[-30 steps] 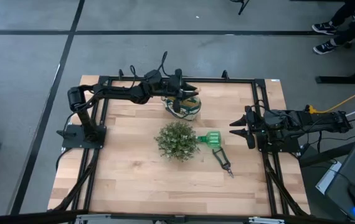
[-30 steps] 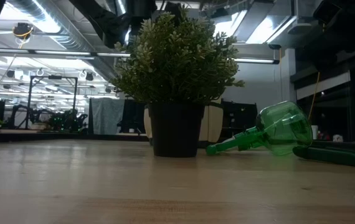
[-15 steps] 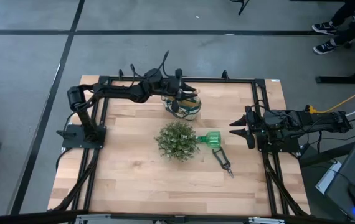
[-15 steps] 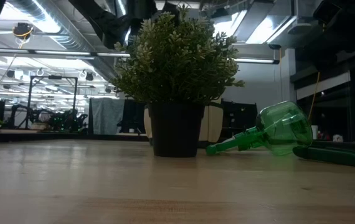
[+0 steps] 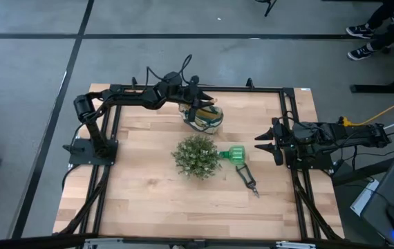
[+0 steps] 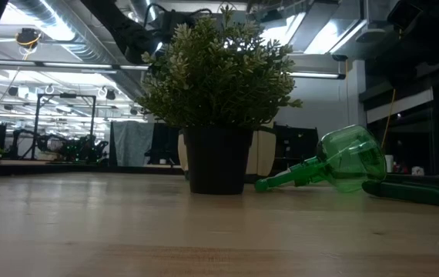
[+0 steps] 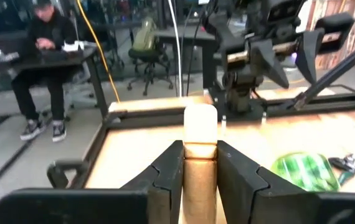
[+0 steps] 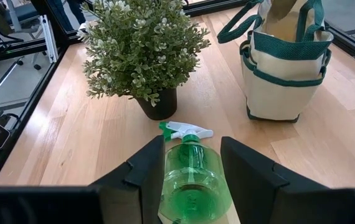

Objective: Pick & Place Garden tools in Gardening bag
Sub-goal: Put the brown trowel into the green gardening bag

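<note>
The cream gardening bag (image 5: 208,120) with green trim stands at the table's far middle; it also shows in the right wrist view (image 8: 283,74). My left gripper (image 5: 200,108) is over its mouth, shut on a pale wooden-handled tool (image 7: 200,134). A bright green plastic spray bottle (image 5: 236,155) lies on its side right of the plant. Dark pruning shears (image 5: 249,181) lie flat on the table just nearer. My right gripper (image 5: 263,143) is open and empty at the right edge, its fingers facing the bottle (image 8: 193,180). My left gripper pinches the wooden handle (image 7: 200,165) between its two fingers. The fingers point across the upright handle, and its pale rounded end (image 7: 200,119) sticks out above the fingertips. The gripper comes from the left, nearly level, over the bag's mouth. Whether the tool touches the bag, I cannot tell.
A round bushy plant in a dark pot (image 5: 197,156) stands mid-table, between the bag and the near edge. A black frame rail (image 5: 183,88) runs round the table. People sit at desks beyond the table (image 7: 43,37).
My left arm's wrist has shifted a little toward the table's right edge above the bag; the gripper stays over the bag's mouth. The bottle, the shears and the plant have not moved.
</note>
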`<state>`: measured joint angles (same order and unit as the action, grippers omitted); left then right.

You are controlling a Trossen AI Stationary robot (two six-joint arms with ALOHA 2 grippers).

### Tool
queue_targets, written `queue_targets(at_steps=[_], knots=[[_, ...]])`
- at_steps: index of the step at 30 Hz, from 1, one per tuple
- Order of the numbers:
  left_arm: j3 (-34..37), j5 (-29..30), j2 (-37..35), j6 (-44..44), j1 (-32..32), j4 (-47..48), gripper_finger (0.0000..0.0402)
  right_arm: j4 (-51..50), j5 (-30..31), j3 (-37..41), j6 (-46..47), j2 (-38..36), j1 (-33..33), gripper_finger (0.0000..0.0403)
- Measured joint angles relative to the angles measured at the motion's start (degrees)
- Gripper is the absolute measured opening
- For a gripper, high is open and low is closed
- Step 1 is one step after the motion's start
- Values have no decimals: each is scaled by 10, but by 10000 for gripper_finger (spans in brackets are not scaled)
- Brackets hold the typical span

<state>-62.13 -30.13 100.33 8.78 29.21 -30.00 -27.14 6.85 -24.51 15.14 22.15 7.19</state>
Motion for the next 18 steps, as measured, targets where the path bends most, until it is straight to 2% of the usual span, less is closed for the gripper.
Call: queue_targets(at_steps=[18], knots=[[0, 0, 0, 0, 2, 28, 86, 0, 0, 0, 0, 0, 0, 160]])
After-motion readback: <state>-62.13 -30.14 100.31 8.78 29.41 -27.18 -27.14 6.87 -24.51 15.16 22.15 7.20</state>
